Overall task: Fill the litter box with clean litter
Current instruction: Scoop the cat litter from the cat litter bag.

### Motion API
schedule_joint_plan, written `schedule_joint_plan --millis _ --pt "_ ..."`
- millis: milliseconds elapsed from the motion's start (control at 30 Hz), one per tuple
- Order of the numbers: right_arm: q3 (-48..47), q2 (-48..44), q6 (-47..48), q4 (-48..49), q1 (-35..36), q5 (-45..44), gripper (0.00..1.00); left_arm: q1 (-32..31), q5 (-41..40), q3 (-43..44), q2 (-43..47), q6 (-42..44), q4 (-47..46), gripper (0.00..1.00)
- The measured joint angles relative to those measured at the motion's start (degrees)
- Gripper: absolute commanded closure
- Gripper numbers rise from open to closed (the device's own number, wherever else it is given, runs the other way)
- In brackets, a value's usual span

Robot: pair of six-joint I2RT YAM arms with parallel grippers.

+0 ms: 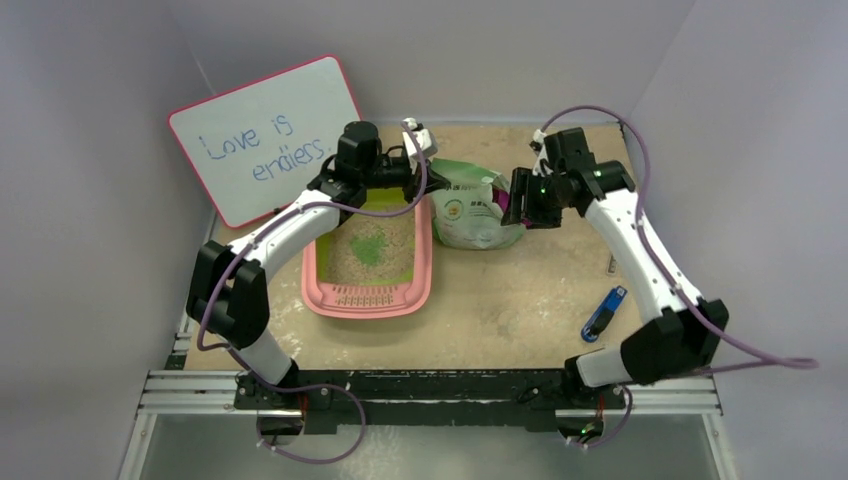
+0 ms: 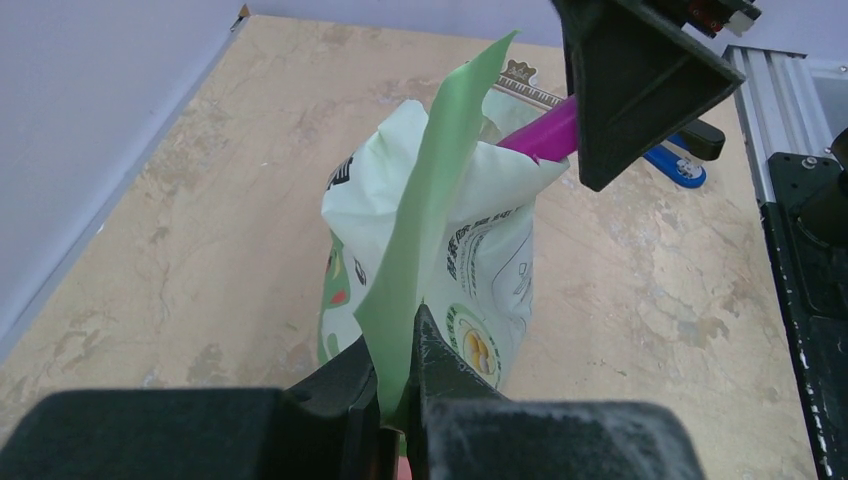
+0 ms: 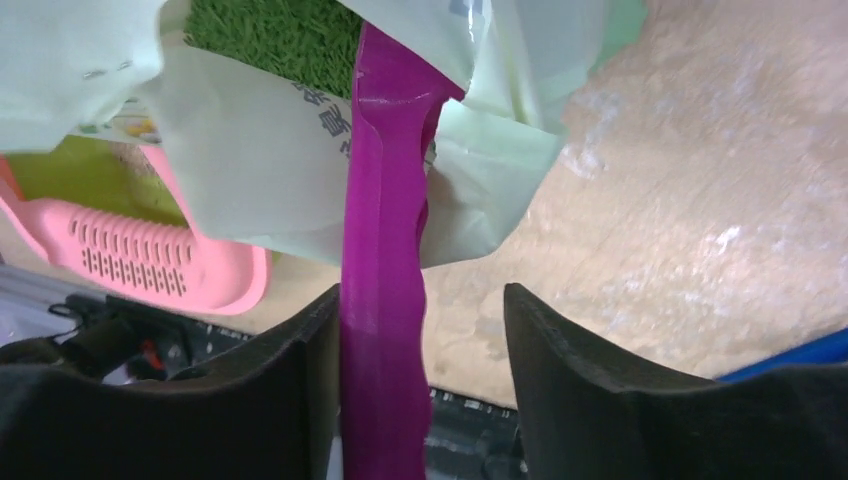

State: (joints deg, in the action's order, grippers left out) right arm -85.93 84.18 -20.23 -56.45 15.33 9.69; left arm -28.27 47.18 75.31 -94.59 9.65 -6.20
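Note:
The pink litter box [image 1: 368, 300] lies at centre left, holding beige granules with a patch of green clean litter [image 1: 368, 248]. Its grille lip shows in the right wrist view [image 3: 150, 255]. The pale green bag [image 1: 470, 205] stands right of the box. My left gripper [image 2: 400, 390] is shut on the bag's upper edge [image 2: 440, 220]. A purple scoop handle [image 3: 385, 200] sticks out of the bag, with green litter [image 3: 275, 35] inside. My right gripper [image 3: 420, 330] is open around the handle, which rests against one finger only.
A whiteboard [image 1: 265, 140] with writing leans at the back left. A blue object [image 1: 604, 312] lies on the table at the right, near the right arm. Grey walls close in the table on three sides.

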Motion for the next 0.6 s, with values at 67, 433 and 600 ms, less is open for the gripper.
schedule_joint_plan --millis 67,433,600 --pt "4.48 -4.26 -0.46 5.29 -0.02 -0.72 0.38 0.0 -0.02 0.0 0.0 0.0 0.02 1.0" --pt "22.21 -22.67 -5.44 30.56 0.57 -6.23 0.47 0.0 -0.04 0.0 0.0 -0.07 -0.04 1.0" --pt "27.02 -25.16 -7.61 36.96 5.46 -11.04 0.48 0.0 -0.04 0.0 0.0 -0.15 -0.09 1.0"
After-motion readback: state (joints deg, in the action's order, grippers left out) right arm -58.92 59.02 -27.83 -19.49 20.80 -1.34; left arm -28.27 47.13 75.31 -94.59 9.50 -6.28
